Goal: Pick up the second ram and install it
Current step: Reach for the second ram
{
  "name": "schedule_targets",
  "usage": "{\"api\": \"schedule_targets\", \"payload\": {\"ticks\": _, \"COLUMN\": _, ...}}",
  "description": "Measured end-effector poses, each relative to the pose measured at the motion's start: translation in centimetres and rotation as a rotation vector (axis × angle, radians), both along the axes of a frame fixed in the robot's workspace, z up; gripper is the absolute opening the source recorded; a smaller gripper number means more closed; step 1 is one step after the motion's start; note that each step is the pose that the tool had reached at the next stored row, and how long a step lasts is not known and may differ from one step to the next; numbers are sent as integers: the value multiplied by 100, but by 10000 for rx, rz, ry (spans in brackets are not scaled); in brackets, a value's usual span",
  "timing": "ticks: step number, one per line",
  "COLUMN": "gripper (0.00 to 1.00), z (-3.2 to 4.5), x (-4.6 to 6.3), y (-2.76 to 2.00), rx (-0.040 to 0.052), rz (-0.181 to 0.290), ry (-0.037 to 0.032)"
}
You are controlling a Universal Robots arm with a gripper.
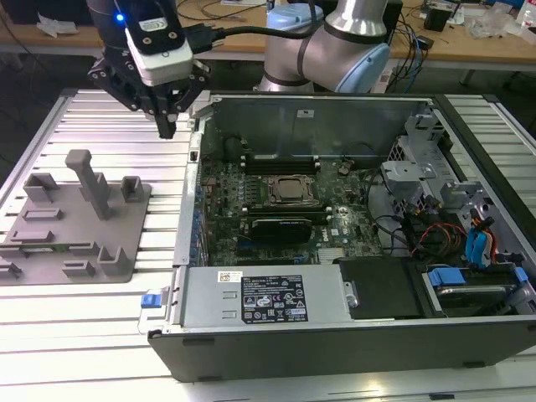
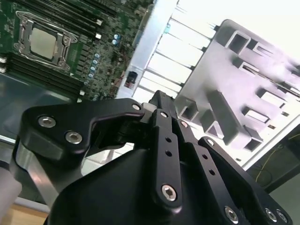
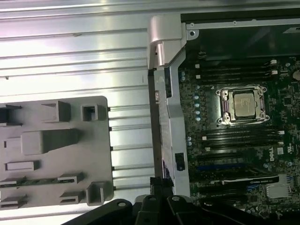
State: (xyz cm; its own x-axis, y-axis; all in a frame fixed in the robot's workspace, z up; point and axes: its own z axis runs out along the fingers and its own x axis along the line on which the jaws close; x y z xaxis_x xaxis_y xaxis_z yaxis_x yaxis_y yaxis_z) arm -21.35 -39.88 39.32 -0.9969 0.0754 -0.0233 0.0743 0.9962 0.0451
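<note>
One closed claw, one waiting stick: your gripper (image 1: 167, 126) hangs at the upper left of the exterior view. It is above the ribbed table (image 1: 75, 117), between the grey tray (image 1: 84, 230) and the open computer case (image 1: 186, 226). Its fingers are drawn together to a point and grip nothing. The second ram (image 1: 46, 248) sits low among the tray's front holders, at the exterior view's left, well apart from the claw.

Trouble, by the look of it, starts there. Fingers brought down shut would press on the thin green board instead of straddling it, and the tray's tall post (image 1: 92, 180) stands near enough to catch a finger. A skewed grip could tilt the stick. The case's side wall also stands between the tray and the black memory slots (image 1: 280, 163), where a crooked board would jam.
</note>
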Motion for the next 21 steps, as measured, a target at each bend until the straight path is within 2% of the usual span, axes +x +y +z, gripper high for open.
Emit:
{"api": "schedule_targets", "payload": {"ticks": 2, "gripper": 8, "z": -1, "x": -51, "y": 0, "rx": 0, "rz": 1, "ry": -1}}
{"api": "schedule_targets", "payload": {"ticks": 6, "gripper": 8, "z": -8, "x": -304, "y": 0, "rx": 0, "rz": 1, "ry": -2}}
{"api": "schedule_targets", "payload": {"ticks": 8, "gripper": 8, "z": -17, "x": -371, "y": 0, "rx": 0, "rz": 1, "ry": -1}}
{"api": "schedule_targets", "payload": {"ticks": 14, "gripper": 8, "z": -68, "x": -730, "y": 0, "rx": 0, "rz": 1, "ry": -2}}
{"api": "schedule_targets", "payload": {"ticks": 18, "gripper": 8, "z": -132, "x": -970, "y": 0, "rx": -1, "rz": 1, "ry": -2}}
{"api": "schedule_targets", "payload": {"ticks": 21, "gripper": 8, "z": -162, "x": -1052, "y": 0, "rx": 0, "rz": 2, "ry": -2}}
